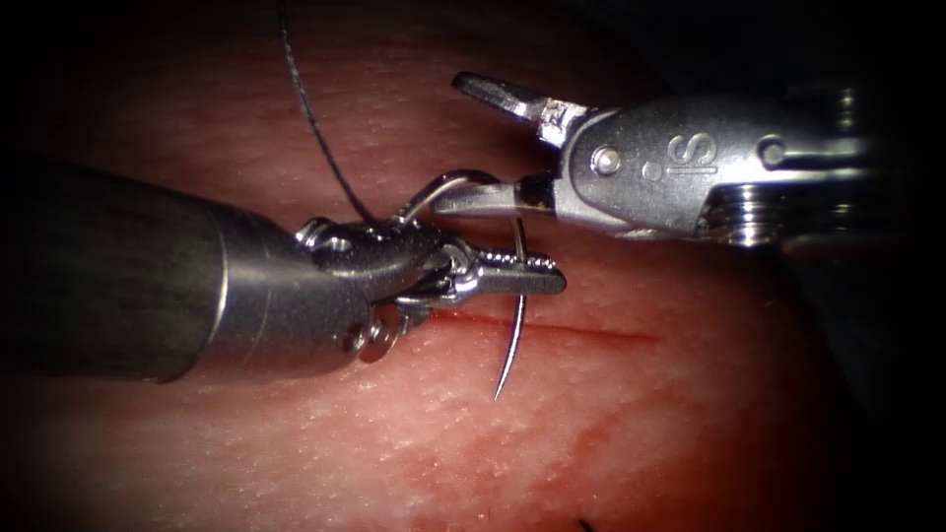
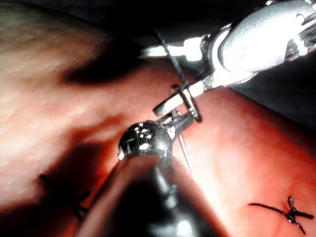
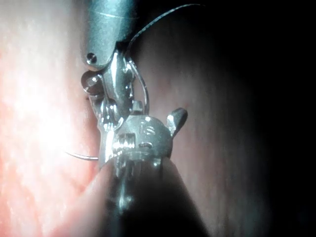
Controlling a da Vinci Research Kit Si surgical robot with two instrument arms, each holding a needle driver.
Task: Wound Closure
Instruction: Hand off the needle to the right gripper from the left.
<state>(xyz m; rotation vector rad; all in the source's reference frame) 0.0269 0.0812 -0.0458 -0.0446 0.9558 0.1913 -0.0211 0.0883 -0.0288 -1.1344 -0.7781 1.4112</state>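
A: Needle (image 1: 517, 296) first. Where is it, and who has it?

B: Free of the tissue (image 1: 611, 414), held above the cut (image 1: 591, 333). Its point hangs toward the near side of the cut, just off the surface. The left claw (image 1: 522, 274) is closed across the shaft at about mid-curve. The right claw (image 1: 473, 148) stands wide open with nothing clamped; its lower jaw lies against the needle's far arc near the thread end, and its upper jaw is lifted clear.

A: How should it handle?

B: My judgement: a thin, stiff, polished steel arc, very light and slick. It would swivel in a loose grip. Take it across the body of the curve, as the left claw does, and spare the fine tip and the swaged end.

A: Thread (image 1: 315, 118)?

B: Dark, fine and limp. It rises from the needle's tail slightly to the left, leaving the view above the left tool's wrist. Likely to snag on the joints.

A: The tissue?

B: Pale pink skin, pebbled and moist-looking, probably soft and giving. The cut is a narrow red line running left to right, with red fluid (image 1: 473, 473) smeared faintly on its near side. In the left wrist view a knotted stitch (image 2: 289, 212) with short dark tails sits on the tissue, well apart from the tools.

A: Claw surfaces?

B: Bright metal, with ridged inner faces on the left one.
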